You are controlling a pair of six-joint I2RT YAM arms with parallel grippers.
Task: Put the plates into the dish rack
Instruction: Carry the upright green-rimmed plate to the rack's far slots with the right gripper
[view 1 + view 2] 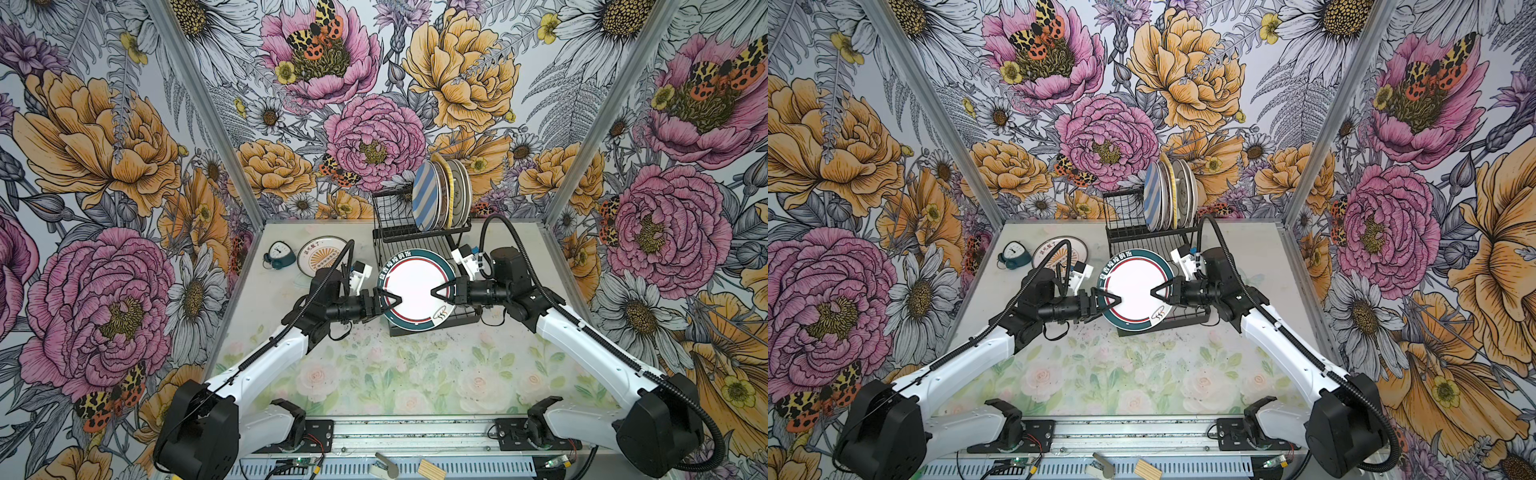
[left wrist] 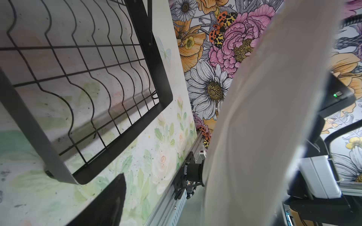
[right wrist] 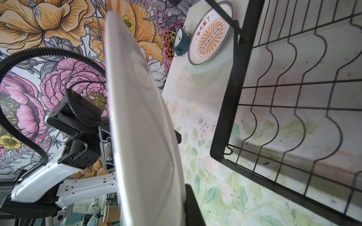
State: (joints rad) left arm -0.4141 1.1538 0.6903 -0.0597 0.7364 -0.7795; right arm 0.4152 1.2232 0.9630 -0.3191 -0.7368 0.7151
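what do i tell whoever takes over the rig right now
Left gripper: jaws open around the teal-rimmed plate's edge; one finger stands clear of it in the left wrist view.
Right gripper: shut on the opposite edge, holding it over the dish rack's lower tray.
Done: striped plate and several more plates stand on the upper shelf.
Left: slot the held plate, then the sunburst plate lying flat beside the teal clock.

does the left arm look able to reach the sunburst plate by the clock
Probably yes. The left gripper looks open at the green-rimmed plate, which the right gripper grips, and the sunburst plate lies flat close by on the left, only the alarm clock beside it.
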